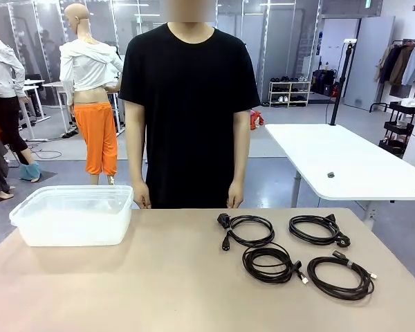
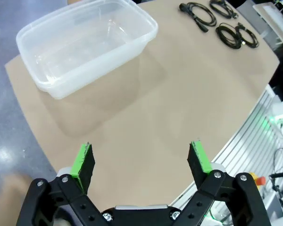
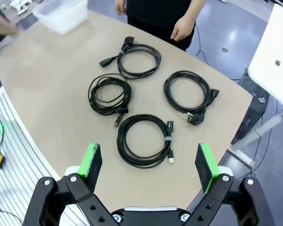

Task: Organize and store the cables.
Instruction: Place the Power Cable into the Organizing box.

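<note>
Black left claw [image 2: 140, 150], green pads [image 2: 79, 160], silver screws

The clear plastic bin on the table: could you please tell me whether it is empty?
Empty. The bin has a bare see-through bottom in the left wrist view; all four coiled cables lie out on the table.

A: What colour are the cables [image 3: 168, 141] ahead of the right gripper [image 3: 150, 157]?
B: All plain black. The table [image 3: 47, 70] under them is flat tan.
A: And the tub [image 2: 99, 75] beyond the left gripper [image 2: 142, 157]?
B: Clear, milky plastic. Both grippers are black, with bright green pads [image 3: 91, 157].
</note>
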`<state>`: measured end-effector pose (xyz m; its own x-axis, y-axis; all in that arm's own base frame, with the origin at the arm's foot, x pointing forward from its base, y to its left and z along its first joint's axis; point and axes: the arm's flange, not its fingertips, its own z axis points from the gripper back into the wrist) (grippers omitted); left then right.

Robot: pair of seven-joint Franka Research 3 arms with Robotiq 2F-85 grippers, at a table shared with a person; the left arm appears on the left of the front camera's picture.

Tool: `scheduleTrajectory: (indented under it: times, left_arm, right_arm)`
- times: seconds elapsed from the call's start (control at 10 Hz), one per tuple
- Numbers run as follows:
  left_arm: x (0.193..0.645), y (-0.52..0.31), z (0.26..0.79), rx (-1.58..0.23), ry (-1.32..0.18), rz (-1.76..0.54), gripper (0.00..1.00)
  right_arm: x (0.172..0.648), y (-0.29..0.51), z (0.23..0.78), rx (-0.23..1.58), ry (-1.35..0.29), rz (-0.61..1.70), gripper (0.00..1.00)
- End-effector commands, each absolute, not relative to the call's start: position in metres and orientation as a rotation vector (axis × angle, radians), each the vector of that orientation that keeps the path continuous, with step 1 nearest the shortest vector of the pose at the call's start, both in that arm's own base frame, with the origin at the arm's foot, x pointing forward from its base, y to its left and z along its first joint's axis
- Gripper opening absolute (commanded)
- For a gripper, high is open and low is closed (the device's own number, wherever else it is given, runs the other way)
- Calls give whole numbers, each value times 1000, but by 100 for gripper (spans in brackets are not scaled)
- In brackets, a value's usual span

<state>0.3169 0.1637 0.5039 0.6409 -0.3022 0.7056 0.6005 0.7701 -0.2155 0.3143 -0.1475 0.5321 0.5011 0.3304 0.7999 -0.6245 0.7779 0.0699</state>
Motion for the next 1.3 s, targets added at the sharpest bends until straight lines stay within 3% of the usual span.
scheduleTrajectory:
  times: [0.0,1.2]
  left_arm:
    - [317,165,508,-444,-699,-548,100]
    - [317,165,508,-444,-699,-548,100]
  right_arm:
    - [312,-144,532,371,-850,627,100]
    - [312,-144,532,371,-850,627,100]
